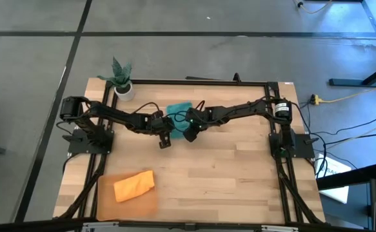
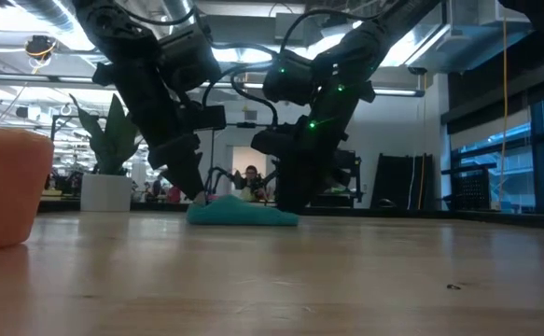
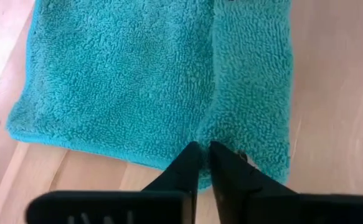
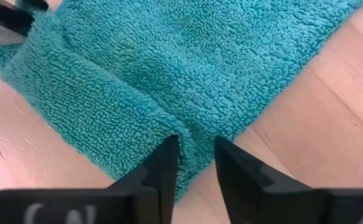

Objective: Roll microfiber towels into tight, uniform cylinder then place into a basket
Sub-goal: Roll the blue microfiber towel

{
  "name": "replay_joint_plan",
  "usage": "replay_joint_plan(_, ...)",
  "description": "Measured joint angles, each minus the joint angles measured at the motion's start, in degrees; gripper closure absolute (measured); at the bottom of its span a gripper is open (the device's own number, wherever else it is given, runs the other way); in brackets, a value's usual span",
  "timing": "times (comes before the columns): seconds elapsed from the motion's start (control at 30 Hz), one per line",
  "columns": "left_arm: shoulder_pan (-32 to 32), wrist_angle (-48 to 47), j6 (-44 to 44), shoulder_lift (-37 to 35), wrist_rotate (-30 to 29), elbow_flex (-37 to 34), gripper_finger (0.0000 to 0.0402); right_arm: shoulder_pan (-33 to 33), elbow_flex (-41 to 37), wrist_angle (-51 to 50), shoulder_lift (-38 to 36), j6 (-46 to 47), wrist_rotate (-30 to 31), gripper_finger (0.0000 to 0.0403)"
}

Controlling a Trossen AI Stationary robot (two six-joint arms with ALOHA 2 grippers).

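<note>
Wooden tabletop was noted with the teal towel (image 1: 179, 109) at twelve o'clock, partly folded. The left gripper (image 3: 205, 163), fingers nearly together, and the right gripper (image 4: 197, 163), fingers slightly apart astride the fold, were set at its near edge, probably to start the roll. The orange towel (image 1: 134, 185) lay rolled in the basket (image 1: 150, 205) at seven o'clock.

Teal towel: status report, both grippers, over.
Left gripper and right gripper both at the teal towel's near edge, jaws slightly parted. Towel partly folded, not rolled. Orange towel already in basket. Nothing in the way.
</note>
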Motion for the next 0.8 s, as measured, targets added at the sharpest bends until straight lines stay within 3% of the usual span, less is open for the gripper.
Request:
replay_joint_plan(0.33, 0.1, -3.5, -0.2, 0.0, -0.1, 0.0, 0.0328, -0.4, 1.6, -2.3, -1.4, -1.9, -1.9, 0.023)
replay_joint_plan(0.63, 0.1, -7.9, 0.2, 0.0, 0.1, 0.0, 0.0332, 2.0, 7.0, -13.8, -4.9, -22.5, -5.5, 0.0226)
replay_joint_plan(0.8, 0.0, -7.7, 0.3, 0.0, 0.1, 0.0, 0.0333, 6.0, 5.5, -8.2, -4.8, -35.5, -6.7, 0.0226)
